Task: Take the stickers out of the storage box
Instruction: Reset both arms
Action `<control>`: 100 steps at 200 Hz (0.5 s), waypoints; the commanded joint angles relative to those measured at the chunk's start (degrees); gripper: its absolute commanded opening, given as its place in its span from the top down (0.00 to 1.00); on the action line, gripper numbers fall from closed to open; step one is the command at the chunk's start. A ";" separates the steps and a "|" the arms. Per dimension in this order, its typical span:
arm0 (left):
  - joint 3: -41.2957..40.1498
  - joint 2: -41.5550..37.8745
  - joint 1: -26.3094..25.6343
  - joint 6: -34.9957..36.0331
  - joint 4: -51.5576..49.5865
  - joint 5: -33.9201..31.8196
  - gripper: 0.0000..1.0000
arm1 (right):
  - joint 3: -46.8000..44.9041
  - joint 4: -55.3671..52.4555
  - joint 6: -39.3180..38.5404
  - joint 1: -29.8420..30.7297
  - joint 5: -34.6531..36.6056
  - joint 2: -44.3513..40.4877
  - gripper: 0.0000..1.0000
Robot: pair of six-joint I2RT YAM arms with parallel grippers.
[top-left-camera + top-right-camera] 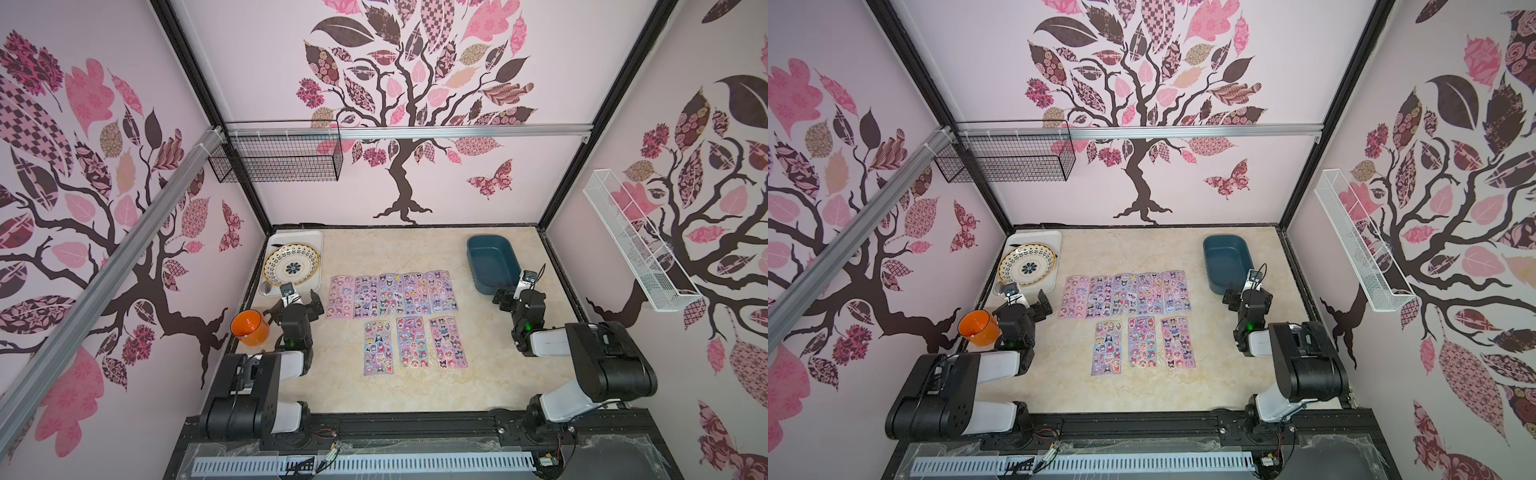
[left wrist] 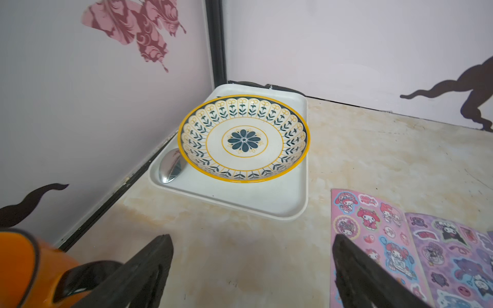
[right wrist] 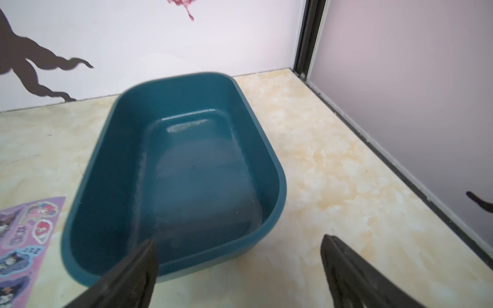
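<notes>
Both grippers stand with their jaws spread wide and nothing between them. The left gripper (image 2: 250, 241) hangs low over the table (image 1: 415, 399), between an orange mug (image 1: 249, 326) and the near end of the sticker row. The right gripper (image 3: 239, 240) hangs just beside the near end of the storage box (image 1: 494, 259), looking into it. That box sits toward the far right corner of the table, and the right wrist view shows its floor bare, with only glare on the plastic. The stickers (image 1: 392, 296) lie flat on the table, apart from the box. Five sheets lie side by side in a row across the middle, their edges touching or slightly overlapping. Three more lie in a second row nearer the robot, with small gaps between them. That makes eight sheets out and none visible inside, so I judge the emptying step finished, with no sheet left to fetch. The next move, as I read it, calls for no grasp: at most a check that nothing thin clings to the box floor, then parking both arms clear of the sheets. The left finger nearest the pink end sheet should lift away without dragging it, and the mug beside that arm should not be knocked.
</notes>
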 commanded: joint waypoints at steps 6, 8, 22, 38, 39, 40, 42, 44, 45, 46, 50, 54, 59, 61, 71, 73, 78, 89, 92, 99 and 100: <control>7.06 7.06 2.18 3.27 -1.17 11.35 0.01 | 1.56 2.42 0.22 0.06 -2.95 0.10 0.00; 6.81 7.28 2.11 3.42 -0.38 11.62 0.02 | 1.62 2.39 0.22 0.08 -2.96 0.04 0.00; 6.24 6.38 2.44 3.46 -1.47 13.39 0.02 | 1.91 0.57 0.31 0.06 -3.16 -0.56 0.01; 5.87 6.87 2.52 3.80 0.11 13.72 0.02 | 1.82 0.95 0.22 0.05 -3.12 -0.59 0.00; 5.92 6.85 2.51 3.77 0.03 13.70 0.01 | 1.86 0.77 0.22 0.02 -3.15 -0.64 0.00; 5.94 6.75 2.50 3.71 -0.06 13.73 0.01 | 1.88 0.68 0.22 0.05 -3.12 -0.61 0.01; 5.96 6.63 2.50 3.60 -0.43 13.62 0.02 | 1.90 0.60 0.22 0.05 -3.16 -0.64 0.01; 6.07 6.53 2.50 3.57 -0.72 13.53 0.02 | 1.90 0.73 0.22 0.08 -3.17 -0.58 0.01; 6.06 6.41 2.49 3.52 -0.91 13.52 0.02 | 1.86 0.84 0.18 0.08 -3.13 -0.54 0.01; 6.01 6.40 2.49 3.54 -0.97 13.51 0.01 | 1.84 0.89 0.16 0.04 -3.11 -0.52 0.01; 6.05 6.51 2.50 3.49 -0.78 13.57 0.02 | 1.77 1.30 0.14 0.00 -3.06 -0.28 0.01; 5.98 6.71 2.49 3.66 -0.33 13.60 0.02 | 1.81 1.29 0.14 0.07 -3.11 -0.31 0.01; 5.97 6.71 2.49 3.72 -0.18 13.64 0.02 | 1.88 0.91 0.14 0.04 -3.11 -0.54 0.01; 5.97 6.68 2.49 3.69 -0.30 13.60 0.02 | 1.90 0.67 0.14 0.14 -3.09 -0.58 0.01; 6.05 6.60 2.50 3.62 -0.62 13.58 0.02 | 1.86 1.12 0.14 0.10 -3.08 -0.38 0.01; 6.05 6.66 2.50 3.64 -0.57 13.59 0.02 | 1.85 1.08 0.14 0.13 -3.06 -0.36 0.01; 5.97 6.64 2.50 3.66 -0.48 13.59 0.02 | 1.89 0.92 0.14 0.12 -3.03 -0.54 0.01; 6.04 6.60 2.56 3.69 -0.49 13.61 0.02 | 1.90 0.94 0.14 0.15 -3.03 -0.51 0.01; 6.05 6.64 2.50 3.64 -0.55 13.59 0.02 | 1.90 0.94 0.09 0.10 -2.99 -0.42 0.01; 5.99 6.64 2.49 3.66 -0.49 13.66 0.02 | 1.90 0.83 0.09 0.20 -2.91 -0.46 0.01; 5.98 6.60 2.49 3.66 -0.49 13.62 0.01 | 1.90 0.66 0.12 0.18 -2.91 -0.48 0.01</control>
